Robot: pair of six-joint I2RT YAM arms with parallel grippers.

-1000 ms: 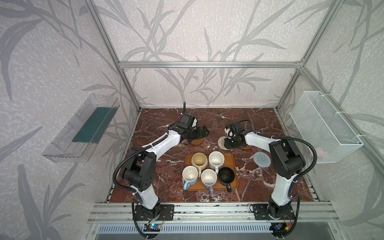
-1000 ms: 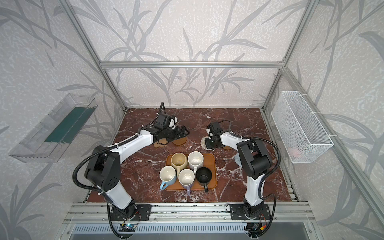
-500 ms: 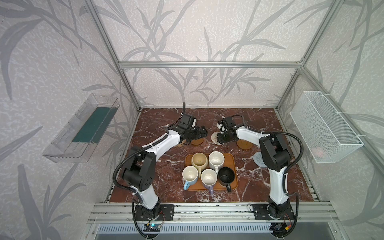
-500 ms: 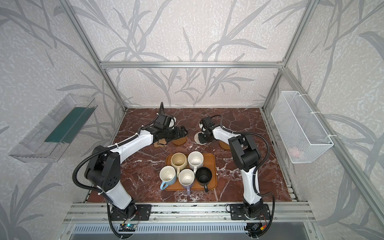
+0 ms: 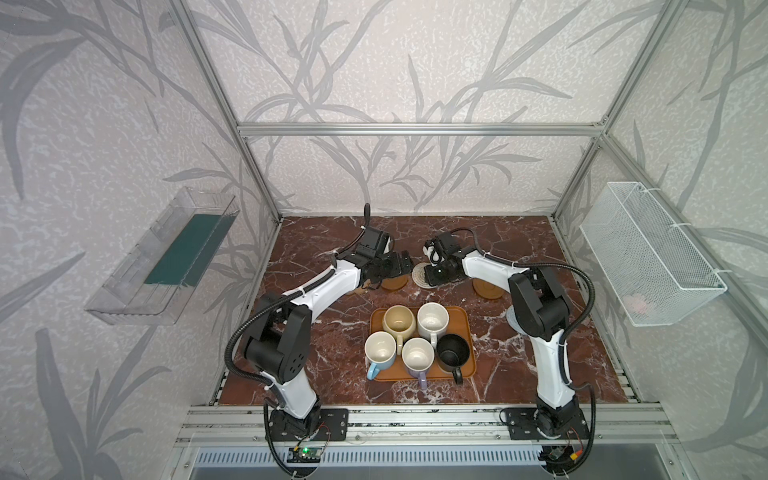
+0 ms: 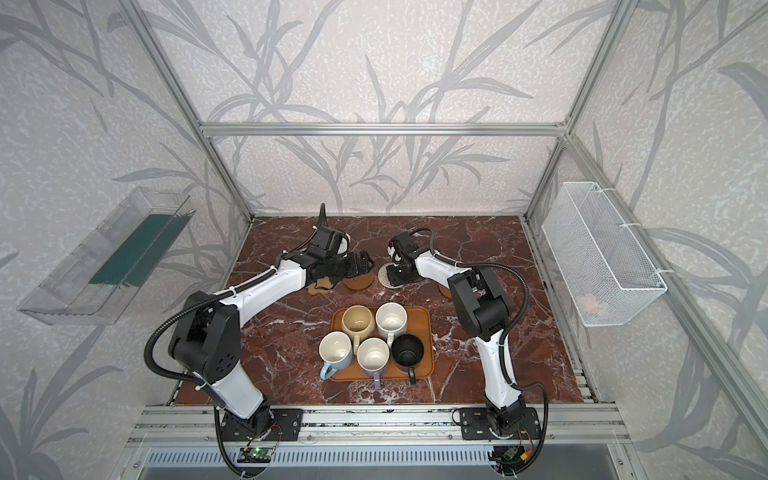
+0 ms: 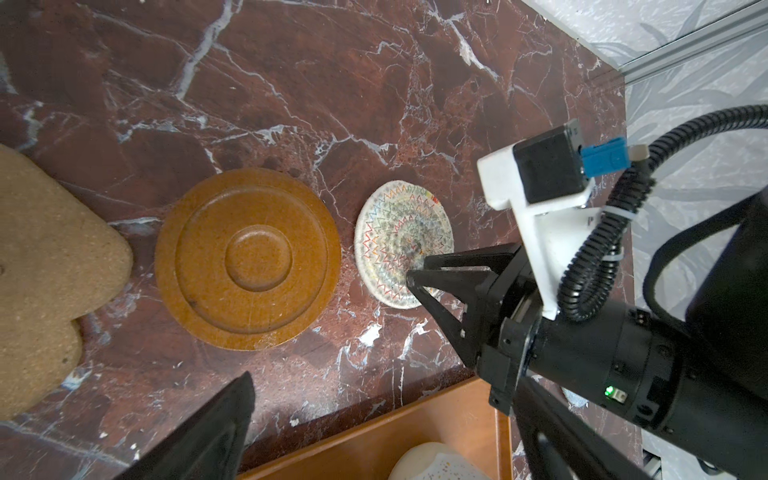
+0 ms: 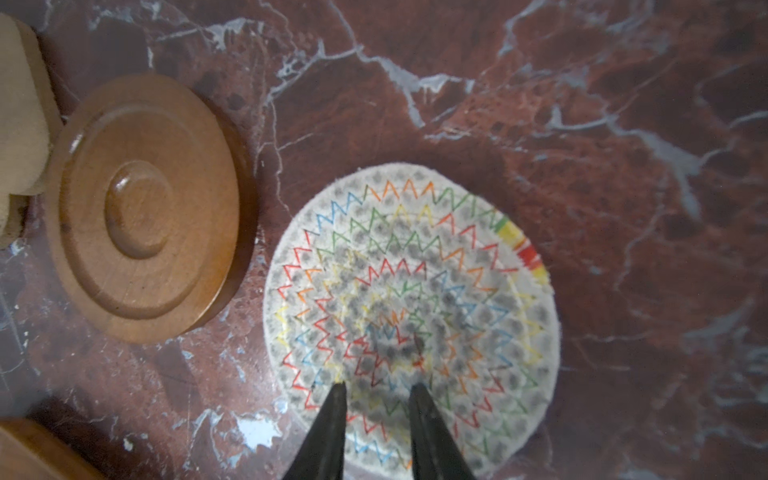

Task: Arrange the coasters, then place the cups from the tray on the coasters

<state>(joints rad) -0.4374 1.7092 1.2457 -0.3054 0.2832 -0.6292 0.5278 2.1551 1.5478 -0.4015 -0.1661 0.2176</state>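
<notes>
Five cups [image 5: 399, 322], five coasters [image 5: 490, 289], one tray [image 5: 461, 322]

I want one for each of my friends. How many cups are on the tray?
5, all on the tray: cream-yellow cup and white speckled cup at the back; light blue cup, lavender cup and black cup nearer the front. None looks hidden.

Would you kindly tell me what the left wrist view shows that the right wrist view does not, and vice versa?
Only the left wrist view shows the right arm and its white camera mount from outside, plus the rim of a white speckled mug. Only the right wrist view looks straight down the narrow, empty gap between the fingers of the right gripper. Both show the woven coaster under those fingers, the round wooden coaster beside it, an edge of the tan coaster and the marble table.
</notes>
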